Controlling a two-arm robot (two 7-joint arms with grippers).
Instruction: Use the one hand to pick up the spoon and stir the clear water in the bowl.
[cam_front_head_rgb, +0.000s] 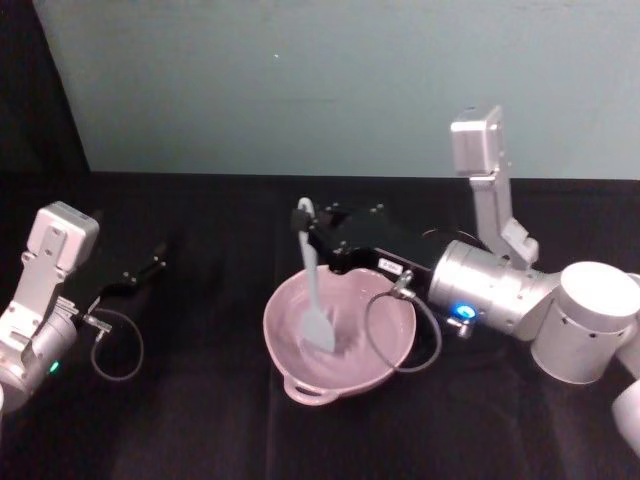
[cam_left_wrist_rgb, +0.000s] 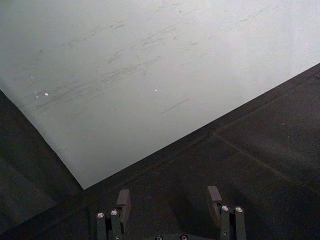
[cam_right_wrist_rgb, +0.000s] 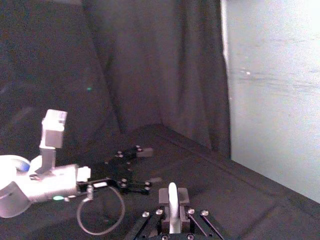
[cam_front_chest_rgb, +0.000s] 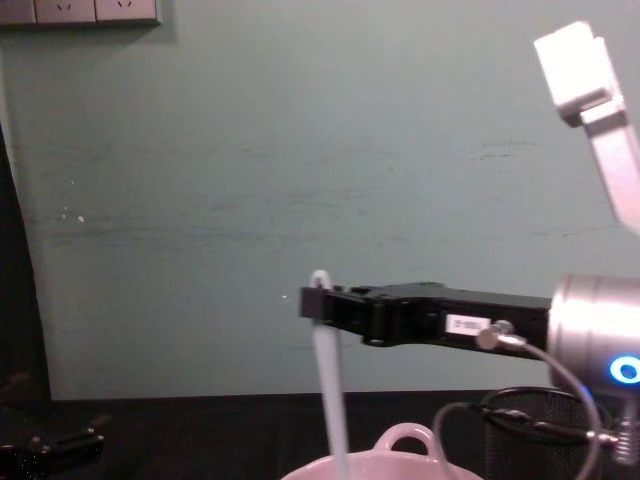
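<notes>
White spoon (cam_front_head_rgb: 313, 290) in tool (cam_front_head_rgb: 305, 226), prob. touching bowl (cam_front_head_rgb: 288, 312).

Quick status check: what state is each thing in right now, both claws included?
right claw, shut on the spoon's handle near its top, above the bowl's far rim.
spoon, hanging near upright, head down inside the bowl.
bowl, upright on the black table.
left claw, open, holding nothing, parked at the left.
mesh cup, upright.
</notes>
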